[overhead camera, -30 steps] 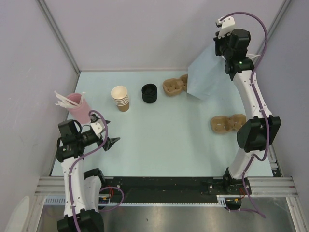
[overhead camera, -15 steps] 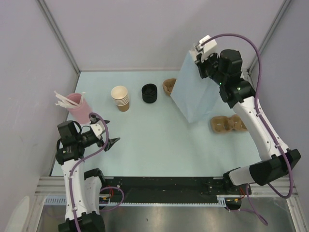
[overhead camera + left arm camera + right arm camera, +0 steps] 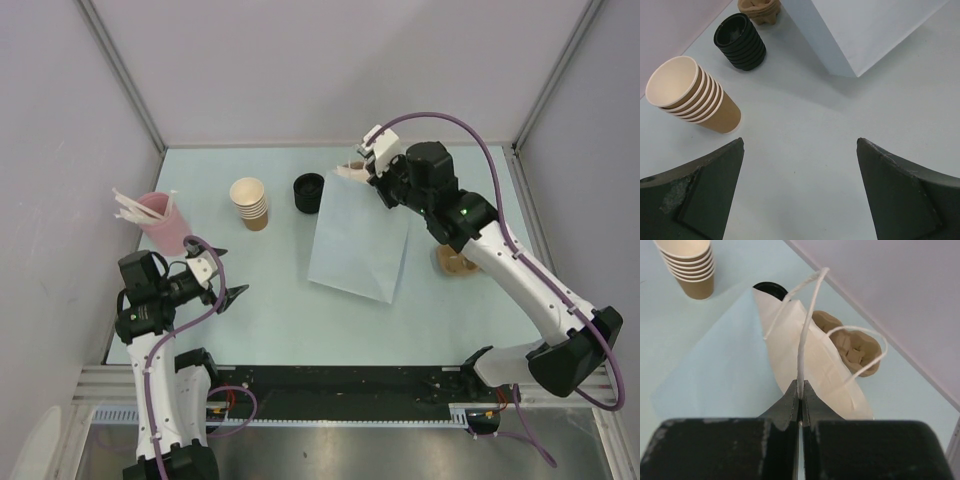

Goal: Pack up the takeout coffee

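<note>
No single takeout coffee cup shows in any view. My right gripper is shut on the white string handle of a light-blue paper bag. The bag hangs tilted over the table's middle, with its mouth up at the gripper. It also shows in the right wrist view and in the left wrist view. My left gripper is open and empty, well above the table at the front left.
A stack of nested tan cups and a stack of black lids stand at the back. A pink cup of white stirrers is at the left. Tan pulp carriers lie behind the bag and at the right.
My right arm has swung the bag from the back right corner leftward and down over the table's middle. The left arm has not moved.
</note>
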